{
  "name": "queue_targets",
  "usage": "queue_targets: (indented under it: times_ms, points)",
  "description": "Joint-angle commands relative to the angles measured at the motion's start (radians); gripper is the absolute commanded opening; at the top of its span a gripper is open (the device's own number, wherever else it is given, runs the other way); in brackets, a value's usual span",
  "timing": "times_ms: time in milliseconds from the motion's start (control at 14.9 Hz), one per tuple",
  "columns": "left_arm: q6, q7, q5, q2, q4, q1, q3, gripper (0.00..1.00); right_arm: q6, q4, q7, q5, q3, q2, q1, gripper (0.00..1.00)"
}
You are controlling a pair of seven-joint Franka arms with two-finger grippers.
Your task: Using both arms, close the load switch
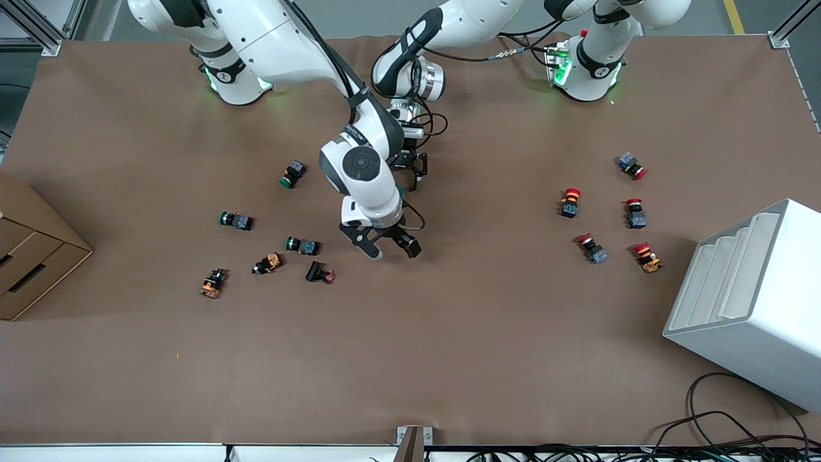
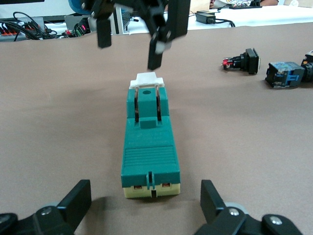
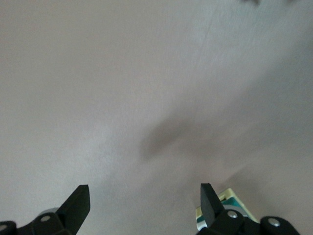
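Left gripper [image 2: 146, 208], fingers apart, is straddling the cream end of the load switch [image 2: 149, 147] lying mid-table; right gripper [image 1: 385, 247], also open, is hovering over its white lever [image 2: 146, 80]. Good practice: clamp the body squarely before pressing the lever.

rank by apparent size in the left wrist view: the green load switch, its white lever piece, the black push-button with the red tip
1. Dark-green rectangular load switch
2. Black push-button with red tip; sits farther off, so unsure
3. Cream-white lever piece; looks about alike
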Motion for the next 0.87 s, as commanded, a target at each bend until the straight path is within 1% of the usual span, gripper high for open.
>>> queue_targets:
  times_ms: [0,201,402,603,737,804]
  points:
    - [0.016,0.027,-0.048,0.010,0.023,-0.013,-0.002,0.99,-0.151,0.051,-0.077,-0.016,0.012,-0.036,-0.046,1.00]
    - [0.016,0.093,-0.071,-0.005,0.023,-0.010,-0.002,0.98,-0.239,0.051,-0.247,-0.016,0.012,-0.090,-0.102,1.00]
    - [0.018,0.141,-0.127,-0.034,0.028,-0.001,-0.005,0.99,-0.360,0.043,-0.385,-0.016,0.012,-0.139,-0.159,1.00]
    - [0.030,0.240,-0.259,-0.063,0.078,0.004,-0.007,0.99,-0.473,0.037,-0.546,-0.017,0.012,-0.209,-0.237,1.00]
    - [0.030,0.317,-0.397,-0.066,0.159,0.004,-0.005,0.99,-0.550,0.035,-0.651,-0.031,0.012,-0.255,-0.286,1.00]
    - [0.030,0.352,-0.448,-0.066,0.193,0.004,-0.004,0.99,-0.589,0.037,-0.704,-0.043,0.012,-0.274,-0.312,1.00]
